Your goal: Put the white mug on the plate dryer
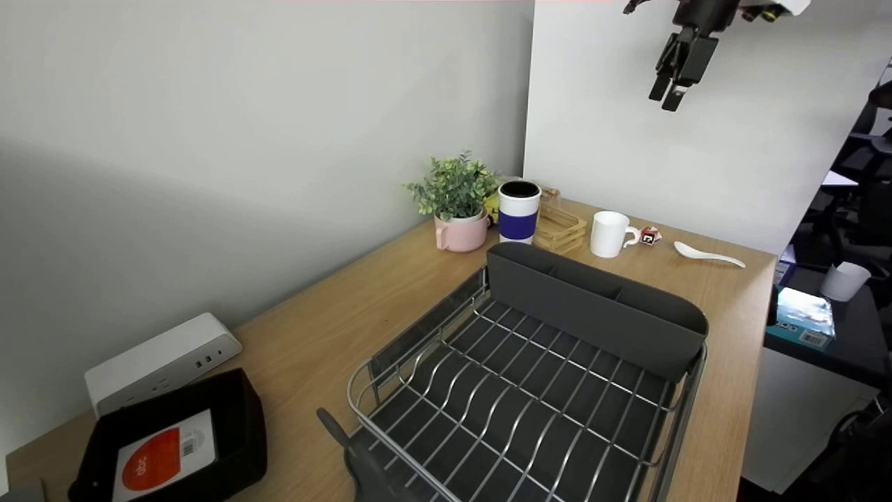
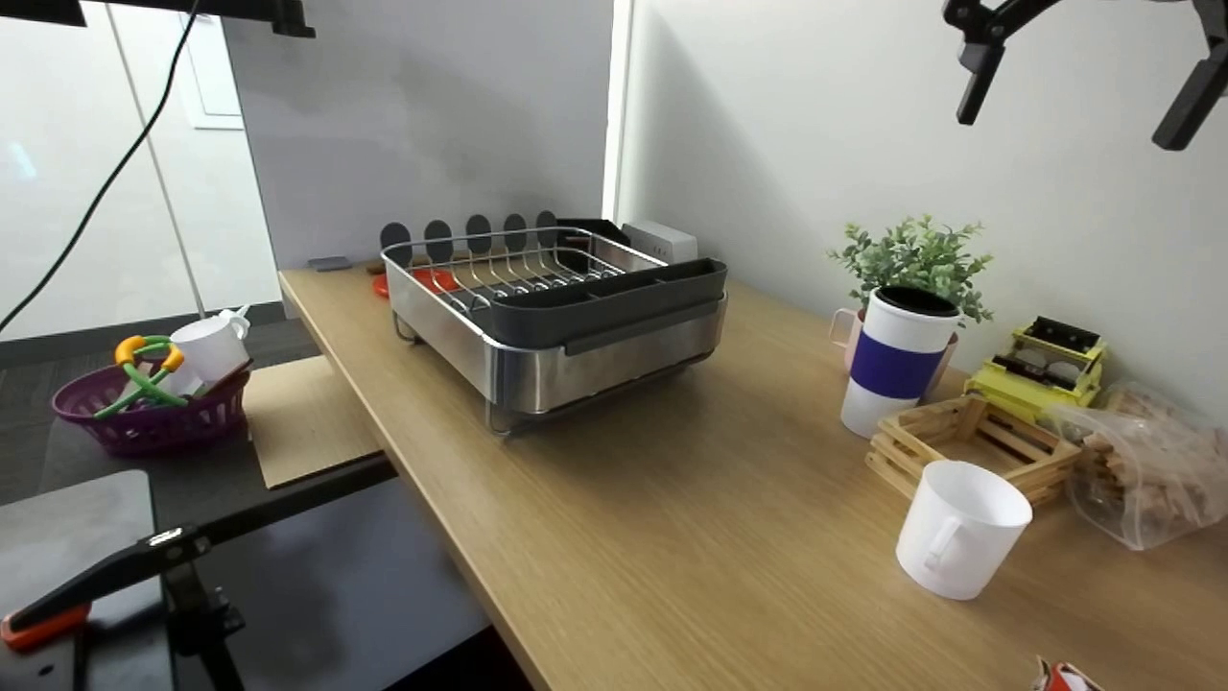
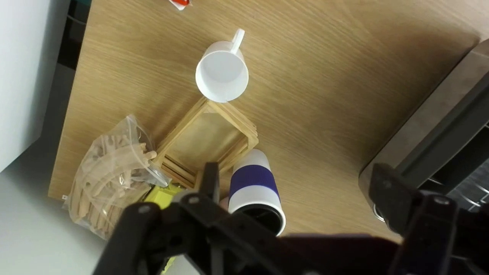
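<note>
Inside black tray (image 1: 240,425), label (image 1: 167,453) "abc"; white mug (image 2: 959,533) on table (image 2: 748,480)

The end effector (image 2: 1068,132) is black, its angular linkages (image 3: 244,233) studded with round greyish pin heads (image 3: 193,199) (slightly blurred), its fingertips (image 2: 1192,104) bar-shaped; a white part (image 1: 794,5) sits beside yellowish spots (image 1: 771,13).

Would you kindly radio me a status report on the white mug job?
Gripper open and empty, raised above table. White mug upright on table, not yet on plate dryer. Wooden crate close beside it, possible snag.
</note>
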You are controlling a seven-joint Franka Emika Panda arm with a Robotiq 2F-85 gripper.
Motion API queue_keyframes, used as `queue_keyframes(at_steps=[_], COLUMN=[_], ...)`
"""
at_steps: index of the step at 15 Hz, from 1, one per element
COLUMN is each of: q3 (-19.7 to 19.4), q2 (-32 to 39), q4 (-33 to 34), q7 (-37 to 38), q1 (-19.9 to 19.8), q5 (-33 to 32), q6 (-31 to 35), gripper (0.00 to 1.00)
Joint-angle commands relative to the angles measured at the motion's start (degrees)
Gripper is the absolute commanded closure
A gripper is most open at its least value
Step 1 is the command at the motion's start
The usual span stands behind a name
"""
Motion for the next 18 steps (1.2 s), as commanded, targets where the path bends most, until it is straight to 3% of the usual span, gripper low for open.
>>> queue_keyframes(at_steps=[1,5,18], q3=[1.8,2.0,4.8], q2=[0.3,0.4,15.4], q4=[0.7,1.2,13.1], q7=[0.0,-0.1,2.6], q1=[-1.6,-1.7,-4.0], q5=[-0.5,-0.5,-1.1], q6=[-0.2,-0.2,-6.4], gripper=[0.00,0.00,0.00])
